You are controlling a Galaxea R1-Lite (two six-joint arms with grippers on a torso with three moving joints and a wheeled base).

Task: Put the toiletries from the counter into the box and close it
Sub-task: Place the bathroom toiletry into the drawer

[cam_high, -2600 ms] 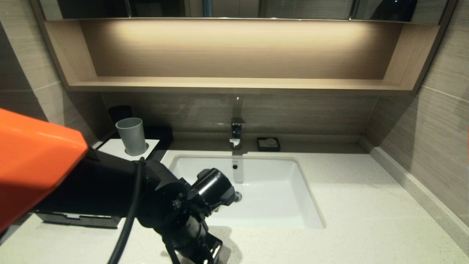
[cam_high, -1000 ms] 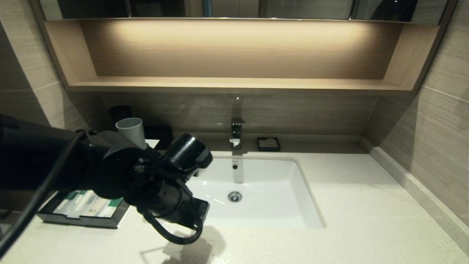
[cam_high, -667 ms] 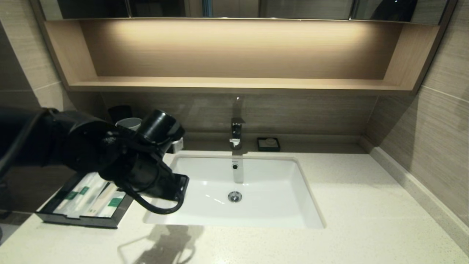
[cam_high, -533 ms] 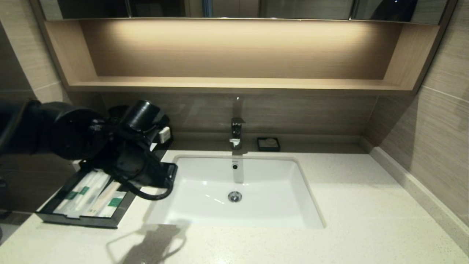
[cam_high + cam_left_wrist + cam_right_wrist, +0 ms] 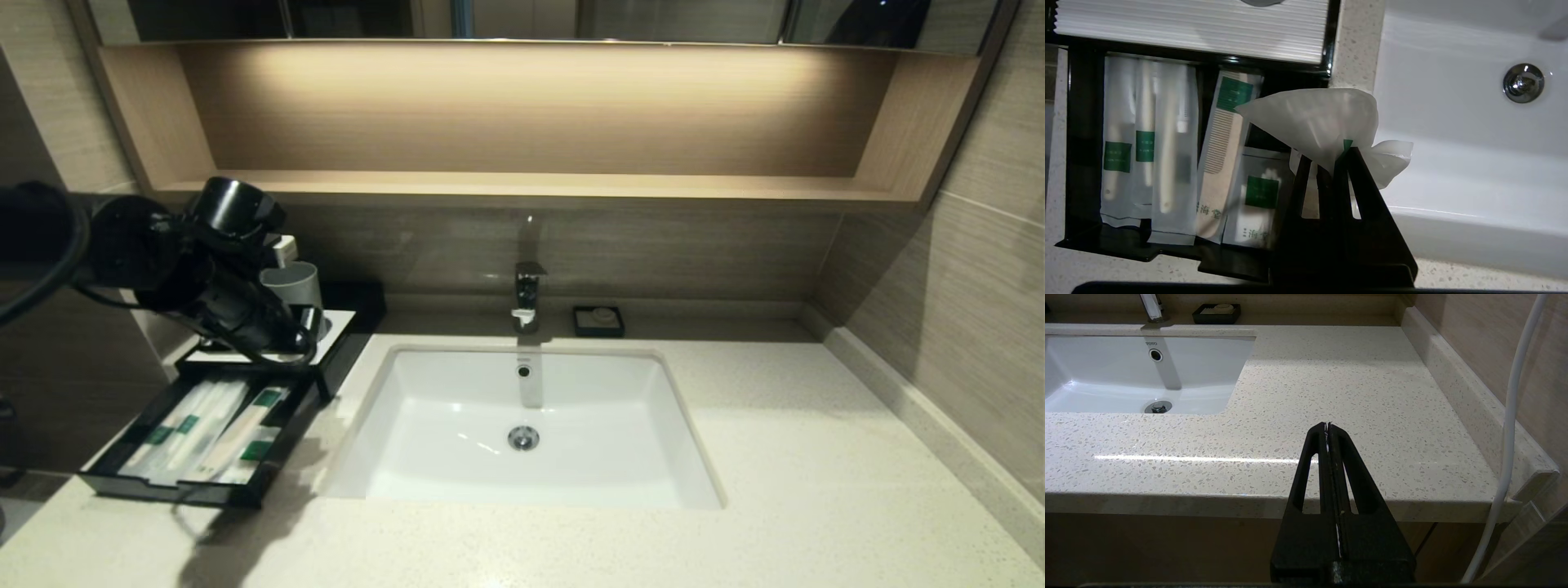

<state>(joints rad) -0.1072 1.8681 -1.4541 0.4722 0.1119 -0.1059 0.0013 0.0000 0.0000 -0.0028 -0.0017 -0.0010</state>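
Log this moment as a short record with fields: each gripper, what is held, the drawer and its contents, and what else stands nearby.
left gripper: shut on a crumpled white sachet, above the drawer's sink-side edge
right gripper: shut, holding nothing, parked at the counter's front edge
box: black with a white top, beside the sink
drawer: pulled out, open
in the drawer: wrapped sticks, a wrapped comb, a flat sachet with a green label
cup: grey, upright on the box's top
soap dish: behind the sink, beside the tap
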